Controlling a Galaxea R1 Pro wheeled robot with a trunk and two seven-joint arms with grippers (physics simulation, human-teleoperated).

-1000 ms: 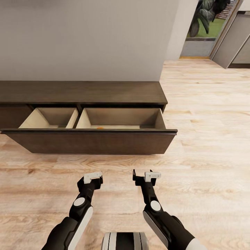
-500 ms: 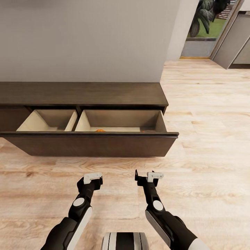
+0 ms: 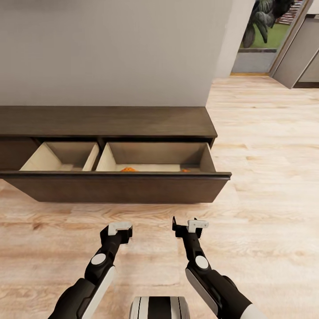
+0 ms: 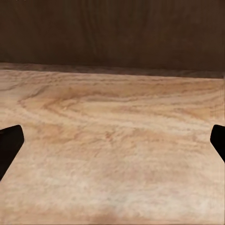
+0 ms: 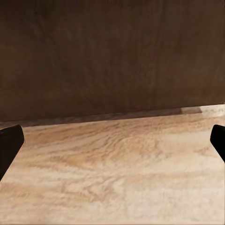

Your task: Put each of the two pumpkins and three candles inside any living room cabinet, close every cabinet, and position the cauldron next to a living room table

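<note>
The long dark-brown cabinet [image 3: 106, 120] stands against the wall with its wide front [image 3: 119, 188] pulled out, showing two pale beige compartments. In the right compartment the top of an orange pumpkin [image 3: 128, 169] peeks over the front. A smaller orange-red bit [image 3: 185, 170] lies further right; I cannot tell what it is. My left gripper [image 3: 120, 229] and right gripper [image 3: 188, 226] hover over the floor in front of the cabinet, both open and empty. Both wrist views face the dark front [image 4: 112, 33] [image 5: 112, 56], with black fingertips [image 4: 9, 145] [image 5: 9, 143] wide apart.
Light wood floor [image 3: 266, 199] spreads in front and to the right. A grey wall rises behind the cabinet. At the far right a doorway [image 3: 261, 40] looks onto plants, beside a grey door panel [image 3: 299, 48].
The whole picture has shifted, so the camera has moved: I now look deeper into the pulled-out compartment and see more of the orange things. Both arms keep their pose.
</note>
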